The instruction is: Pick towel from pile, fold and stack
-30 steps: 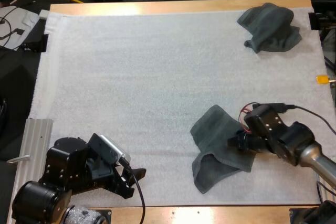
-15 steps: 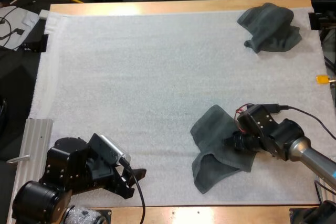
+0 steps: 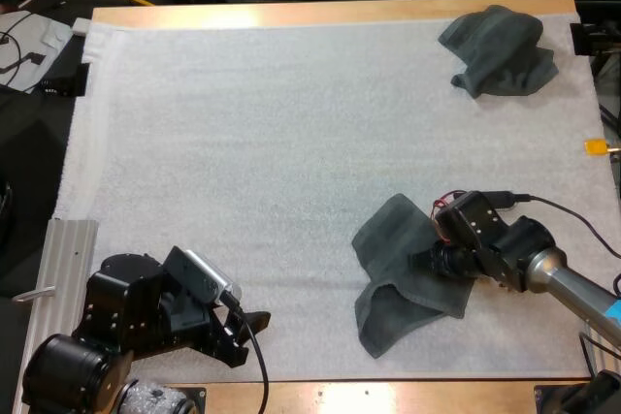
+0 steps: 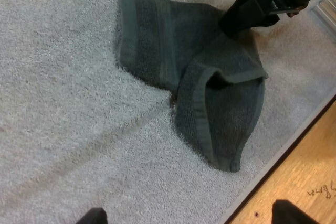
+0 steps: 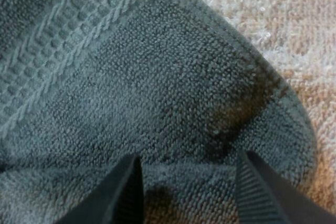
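The right arm [image 3: 568, 283] reaches in from the lower right of the frame and points left. The right gripper [image 3: 428, 261] sits on the crumpled towel [image 3: 393, 269] there, with its fingers [image 5: 123, 192] apart and not squeezing. The towel lies long from top to bottom. The left gripper [image 3: 250, 325], at the lower left, is wide open and empty. A second towel [image 3: 497, 50] sits at the upper right of the bench [image 3: 291, 15].

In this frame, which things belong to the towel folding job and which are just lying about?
Job: near towel, at the right gripper; crumpled towel at the far right corner of the mat; left gripper, open.
Lying about: metal rail beside the mat's left edge.
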You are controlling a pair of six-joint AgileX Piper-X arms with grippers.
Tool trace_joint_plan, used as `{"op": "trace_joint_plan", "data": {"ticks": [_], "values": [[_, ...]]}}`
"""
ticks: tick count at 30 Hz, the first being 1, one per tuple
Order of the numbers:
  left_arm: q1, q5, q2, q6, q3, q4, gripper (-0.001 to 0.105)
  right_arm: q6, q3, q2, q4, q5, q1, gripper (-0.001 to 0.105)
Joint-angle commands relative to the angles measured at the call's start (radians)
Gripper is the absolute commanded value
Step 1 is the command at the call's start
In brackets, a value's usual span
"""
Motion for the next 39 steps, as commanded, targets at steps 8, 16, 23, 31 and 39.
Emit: {"op": "trace_joint_plan", "data": {"ticks": [8,16,23,31,39], "values": [[-0.005,0.008,0.001,-0.001,-0.003,-0.002,0.06,0.002,-0.003,0.041,0.011,-0.001,0.003,0.04],[-0.004,0.011,0.006,-0.001,-0.004,-0.006,0.061,0.01,-0.002,0.073,-0.004,-0.019,0.004,0.031],[-0.004,0.009,0.004,-0.002,-0.004,-0.003,0.061,0.001,-0.003,0.069,-0.007,-0.015,-0.001,0.002],[-0.006,0.009,-0.002,0.002,-0.005,-0.002,0.06,-0.039,-0.012,0.024,0.019,0.078,-0.004,0.0],[-0.004,0.007,0.002,0.004,-0.004,-0.005,0.06,-0.068,-0.087,0.043,0.04,0.127,-0.027,0.0]]}}
